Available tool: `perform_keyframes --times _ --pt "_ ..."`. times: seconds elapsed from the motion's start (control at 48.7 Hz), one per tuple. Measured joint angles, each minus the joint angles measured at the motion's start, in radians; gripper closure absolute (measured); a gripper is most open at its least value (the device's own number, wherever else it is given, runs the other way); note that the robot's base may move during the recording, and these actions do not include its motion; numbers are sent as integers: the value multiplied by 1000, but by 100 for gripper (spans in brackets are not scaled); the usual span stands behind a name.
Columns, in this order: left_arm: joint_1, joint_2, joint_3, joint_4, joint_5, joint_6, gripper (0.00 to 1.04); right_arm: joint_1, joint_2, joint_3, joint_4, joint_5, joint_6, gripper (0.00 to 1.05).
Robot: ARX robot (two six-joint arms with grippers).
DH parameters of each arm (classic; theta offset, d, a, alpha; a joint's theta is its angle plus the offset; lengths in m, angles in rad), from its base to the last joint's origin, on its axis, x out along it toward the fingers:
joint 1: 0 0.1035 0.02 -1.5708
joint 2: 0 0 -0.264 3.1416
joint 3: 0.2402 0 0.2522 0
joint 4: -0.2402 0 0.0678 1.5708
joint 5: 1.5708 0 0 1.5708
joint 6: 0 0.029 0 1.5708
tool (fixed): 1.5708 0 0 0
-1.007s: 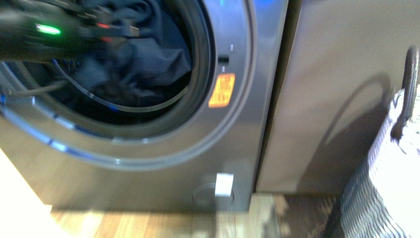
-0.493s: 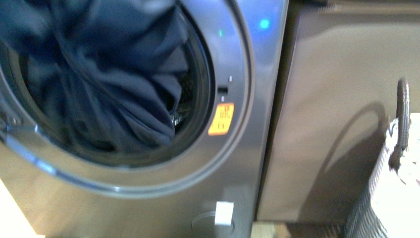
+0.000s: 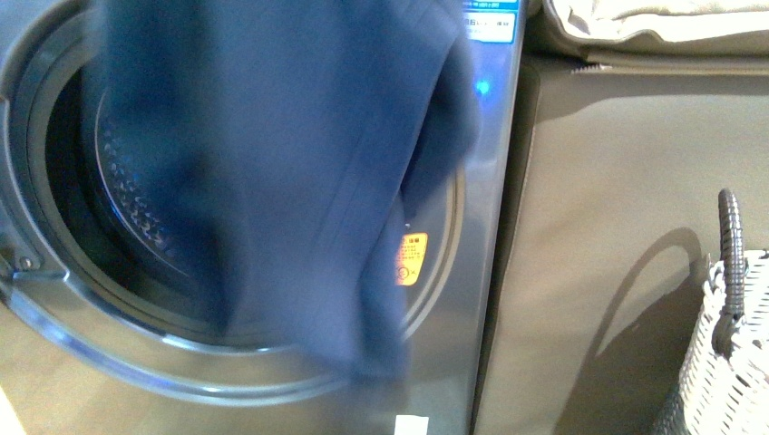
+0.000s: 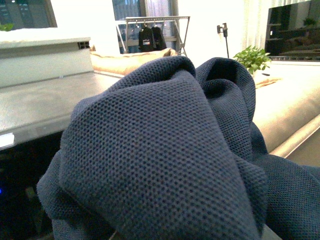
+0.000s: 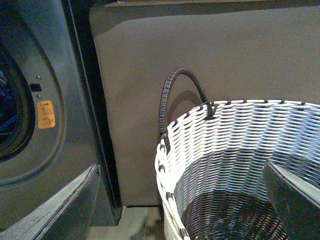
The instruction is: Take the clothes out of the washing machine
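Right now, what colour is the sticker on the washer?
Orange sticker, clearest in the right wrist view.

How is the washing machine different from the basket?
The washing machine is smooth grey metal; the basket is woven in white and grey. The machine's round opening faces forward; the basket's faces up. The basket has a looped handle; no such handle shows on the machine. Dark blue clothes hang in front of the machine, not at the basket. Both have a round opening.
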State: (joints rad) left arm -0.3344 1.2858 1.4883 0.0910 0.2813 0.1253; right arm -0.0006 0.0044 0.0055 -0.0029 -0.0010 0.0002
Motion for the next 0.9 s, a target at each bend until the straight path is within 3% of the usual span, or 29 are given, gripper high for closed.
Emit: perform_keyframes --times 0.514,0.904 --pt "-162 228 545 -258 -47 19 92 0 0 0 0 0 0 8" --pt "-178 235 584 -267 -45 13 92 0 0 0 0 0 0 8"
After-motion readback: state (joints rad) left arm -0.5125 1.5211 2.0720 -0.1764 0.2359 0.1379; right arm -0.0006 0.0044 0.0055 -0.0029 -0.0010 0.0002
